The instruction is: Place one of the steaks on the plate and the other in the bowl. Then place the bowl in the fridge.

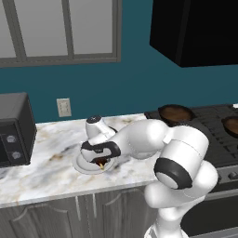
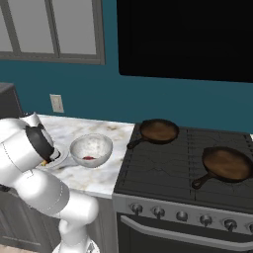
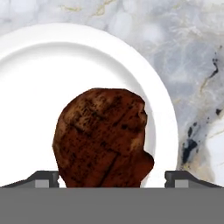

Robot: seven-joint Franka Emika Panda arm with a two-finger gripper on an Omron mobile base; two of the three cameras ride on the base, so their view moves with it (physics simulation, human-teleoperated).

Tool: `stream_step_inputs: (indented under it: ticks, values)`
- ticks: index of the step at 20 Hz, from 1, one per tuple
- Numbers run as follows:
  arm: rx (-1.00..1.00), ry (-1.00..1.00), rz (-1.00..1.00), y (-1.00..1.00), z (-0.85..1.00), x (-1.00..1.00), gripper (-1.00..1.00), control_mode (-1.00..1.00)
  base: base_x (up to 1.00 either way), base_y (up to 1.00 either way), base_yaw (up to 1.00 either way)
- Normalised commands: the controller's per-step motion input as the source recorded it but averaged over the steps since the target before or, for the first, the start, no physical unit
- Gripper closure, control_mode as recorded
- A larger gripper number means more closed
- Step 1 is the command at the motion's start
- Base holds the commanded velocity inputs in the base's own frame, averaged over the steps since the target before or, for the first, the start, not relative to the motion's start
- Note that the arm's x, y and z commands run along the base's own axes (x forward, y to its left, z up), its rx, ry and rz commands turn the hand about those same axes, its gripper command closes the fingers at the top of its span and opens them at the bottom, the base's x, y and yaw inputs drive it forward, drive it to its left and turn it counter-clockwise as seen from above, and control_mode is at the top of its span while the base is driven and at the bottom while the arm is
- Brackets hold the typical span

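Observation:
The dark brown steak (image 3: pixel 103 138) lies on the white plate (image 3: pixel 39 78). My gripper (image 3: pixel 111 179) hangs just above it, open, with a fingertip (image 3: pixel 43 179) on either side and a gap between each fingertip and the meat. In the left base view the gripper (image 1: pixel 100 162) points down over the plate (image 1: pixel 82 166) on the marble counter. The white-grey bowl (image 2: pixel 91 147) stands right of the plate (image 2: pixel 60 159), with the bright red steak (image 2: pixel 89 158) inside it. The fridge is out of view.
Two dark skillets (image 2: pixel 159 130) (image 2: pixel 226 164) sit on the black stove (image 2: pixel 183 168) to the right of the counter. A dark microwave (image 1: pixel 14 130) stands on the counter's left end. The counter's front edge (image 1: pixel 69 195) runs close to the plate.

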Motion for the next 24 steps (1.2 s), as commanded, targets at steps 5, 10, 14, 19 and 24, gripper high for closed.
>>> stream_step_inputs:
  ticks: [5,10,14,19,24]
  values:
    - [0.00,-0.03,0.00,0.12,0.00,0.16,-1.00,-1.00,0.00,0.00,0.00]
    - [-0.02,0.00,-0.04,0.06,0.13,-0.02,-1.00,-1.00,0.00,0.00,0.00]
    - [-0.03,0.00,-0.02,-0.01,0.53,-0.39,-1.00,-1.00,0.00,0.00,0.00]
    - [-0.02,0.01,0.00,-0.34,0.92,-0.57,-1.00,-1.00,0.00,0.00,0.00]
    - [0.00,-0.11,0.06,-0.78,0.59,-0.97,-1.00,-1.00,0.00,0.00,0.00]
